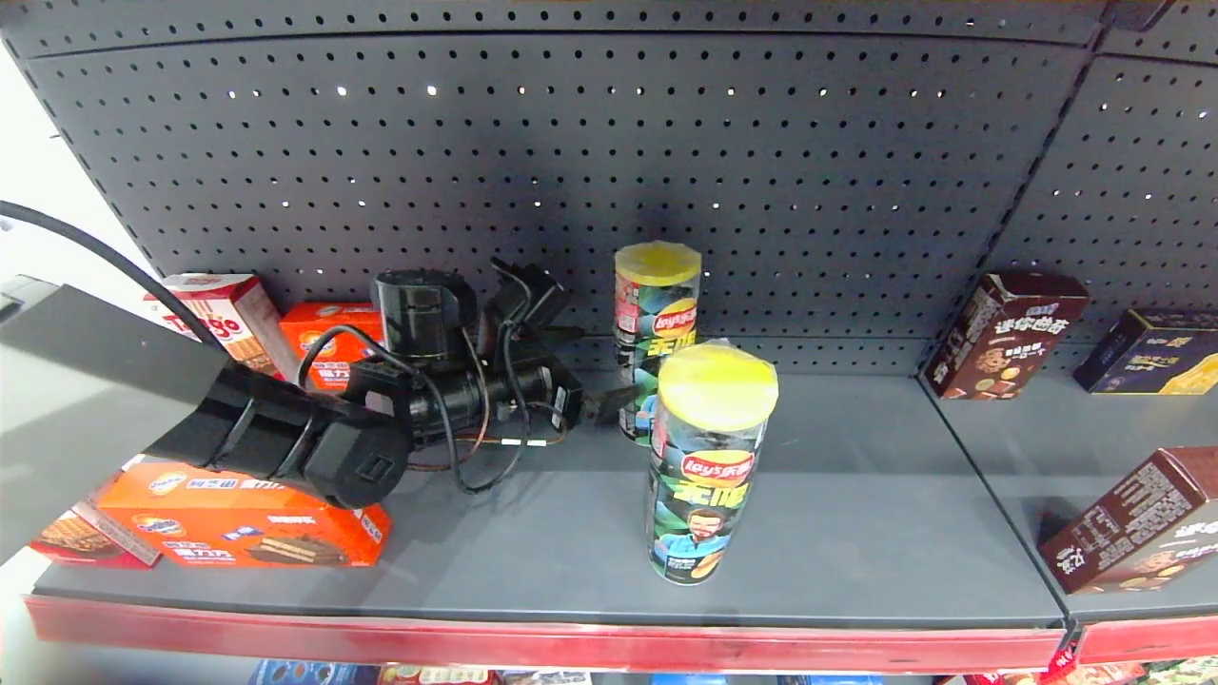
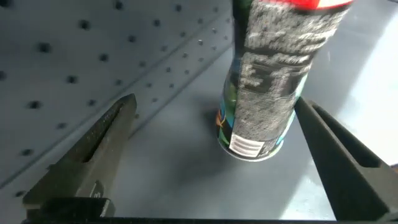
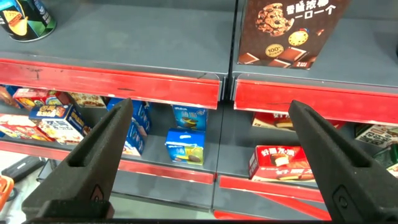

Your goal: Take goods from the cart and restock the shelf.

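Note:
Two chip cans with yellow lids stand upright on the dark shelf. The rear can is close to the pegboard, and the front can is nearer the shelf edge. My left gripper comes in from the left, level with the rear can's lower part. In the left wrist view, that gripper is open, and the rear can stands just ahead between the spread fingers, apart from them. My right gripper is open and holds nothing, out in front of the red shelf edge.
Orange biscuit boxes and a red-and-white wafer box fill the shelf's left end. Brown cookie boxes stand past the divider on the right. The pegboard back wall is close behind the cans. Bare shelf lies right of the cans.

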